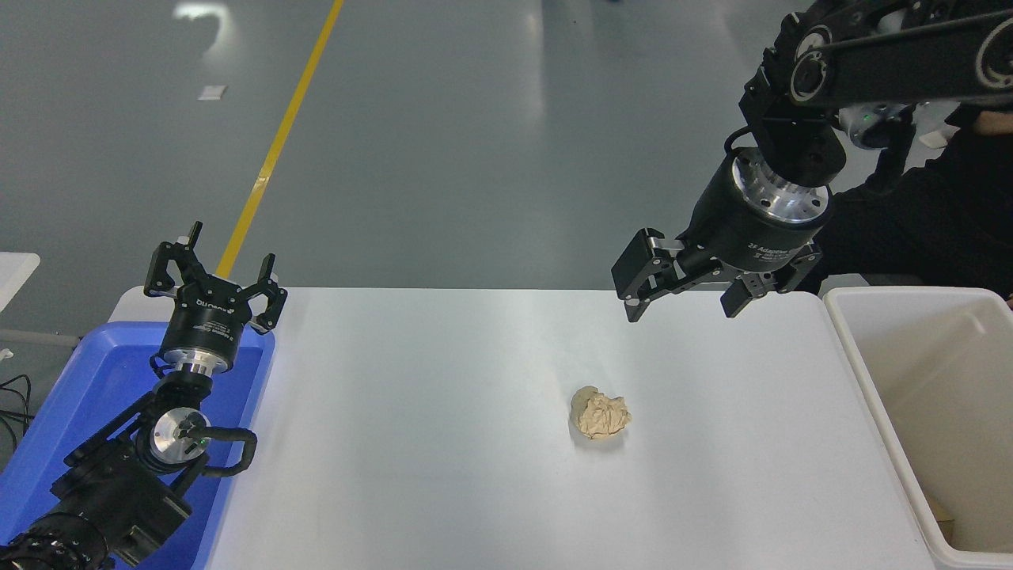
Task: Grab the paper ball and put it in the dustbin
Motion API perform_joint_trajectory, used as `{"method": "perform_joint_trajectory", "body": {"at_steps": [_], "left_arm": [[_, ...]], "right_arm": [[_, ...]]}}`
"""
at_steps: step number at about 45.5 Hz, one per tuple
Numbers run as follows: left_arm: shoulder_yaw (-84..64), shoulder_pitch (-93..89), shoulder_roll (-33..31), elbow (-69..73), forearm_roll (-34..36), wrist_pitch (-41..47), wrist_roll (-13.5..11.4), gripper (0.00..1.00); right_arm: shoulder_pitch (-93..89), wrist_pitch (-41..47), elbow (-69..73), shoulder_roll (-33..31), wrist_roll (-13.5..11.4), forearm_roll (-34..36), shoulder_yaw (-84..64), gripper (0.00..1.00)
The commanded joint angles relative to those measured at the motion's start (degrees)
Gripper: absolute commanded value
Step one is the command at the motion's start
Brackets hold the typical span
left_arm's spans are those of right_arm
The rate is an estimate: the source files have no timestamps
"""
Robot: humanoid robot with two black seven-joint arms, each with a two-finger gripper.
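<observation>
The paper ball (601, 414), a crumpled tan wad, lies on the white table (443, 443) right of centre. My right gripper (682, 309) hangs open and empty in the air above the table's far right part, beyond and a little right of the ball, fingers pointing down. The dustbin (874, 396), a deep cream-white bin with a thick rim, stands at the table's right edge. My left gripper (215, 273) is open and parked at the lower left over the blue tray.
A shallow blue tray (79, 396) sits at the table's left edge under the left arm. A person in dark clothing (934, 229) is at the far right behind the right arm. A tan scrap (942, 507) lies in the bin's bottom.
</observation>
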Motion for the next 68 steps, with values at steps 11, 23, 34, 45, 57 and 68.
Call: {"method": "perform_joint_trajectory", "body": {"at_steps": [11,23,34,45,57,68], "left_arm": [[0.00,0.01,0.00,0.00,0.06,0.01,-0.01,0.98],[0.00,0.01,0.00,0.00,0.06,0.01,-0.01,0.98],[0.00,0.01,0.00,0.00,-0.02,0.01,-0.01,0.98],[0.00,0.01,0.00,0.00,0.06,0.01,-0.01,0.98],[0.00,-0.08,0.00,0.00,-0.02,0.01,-0.01,0.98],[0.00,-0.08,0.00,0.00,-0.02,0.01,-0.01,0.98]], "right_arm": [[-0.03,0.00,0.00,0.54,0.00,0.11,0.35,1.00],[-0.12,0.00,-0.18,1.33,0.00,0.28,0.35,1.00],[-0.73,0.00,-0.18,1.33,0.00,0.46,0.35,1.00],[-1.44,0.00,-1.14,2.12,0.00,0.46,0.26,1.00],[-1.44,0.00,-1.40,3.26,0.00,0.46,0.00,1.00],[-1.52,0.00,-1.49,3.26,0.00,0.02,-0.44,1.00]]}}
